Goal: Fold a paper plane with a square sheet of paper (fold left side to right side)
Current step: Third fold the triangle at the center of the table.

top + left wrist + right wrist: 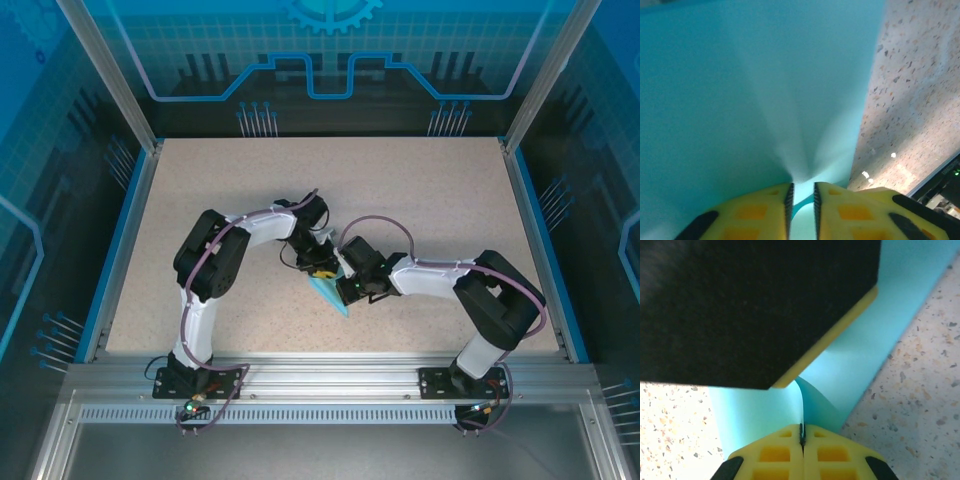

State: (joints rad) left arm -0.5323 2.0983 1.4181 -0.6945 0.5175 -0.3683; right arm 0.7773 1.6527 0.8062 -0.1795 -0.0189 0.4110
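Centrally on the speckled table (420, 190), the left arm (215, 260) and right arm (480, 290) bend inward and meet over the cyan sheet of paper (328, 292), which shows as a narrow folded shape pointing toward the near edge. Its surface rises in a soft ridge in the left wrist view, with one straight edge lying on the tabletop. The right gripper (802, 432) is pressed closed on a curled flap of the paper, while the left gripper (803, 192) stands only narrowly parted – a thin gap, with cyan paper visible in it.
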